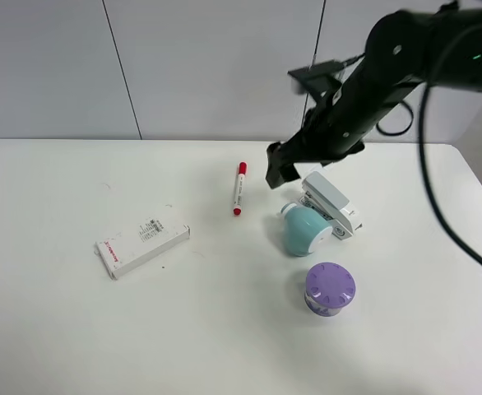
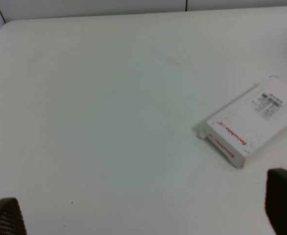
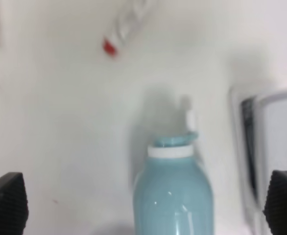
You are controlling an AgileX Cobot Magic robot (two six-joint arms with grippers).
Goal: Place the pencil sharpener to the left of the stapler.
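The teal pencil sharpener [image 1: 300,230] lies on its side on the white table, its white-banded neck pointing toward the far side. It rests just to the left of the white and grey stapler [image 1: 331,204]. My right gripper [image 1: 279,168] hangs above and just behind them, open and holding nothing. In the right wrist view the pencil sharpener [image 3: 173,196] sits midway between the two dark fingertips [image 3: 6,201], with the stapler [image 3: 273,147] beside it. My left gripper [image 2: 143,215] is open over bare table and does not show in the exterior view.
A purple round lidded container [image 1: 330,288] stands just in front of the sharpener. A red marker [image 1: 240,188] lies to the left of it. A flat white box [image 1: 142,244] rests further left, and the left wrist view shows the box [image 2: 251,122] too.
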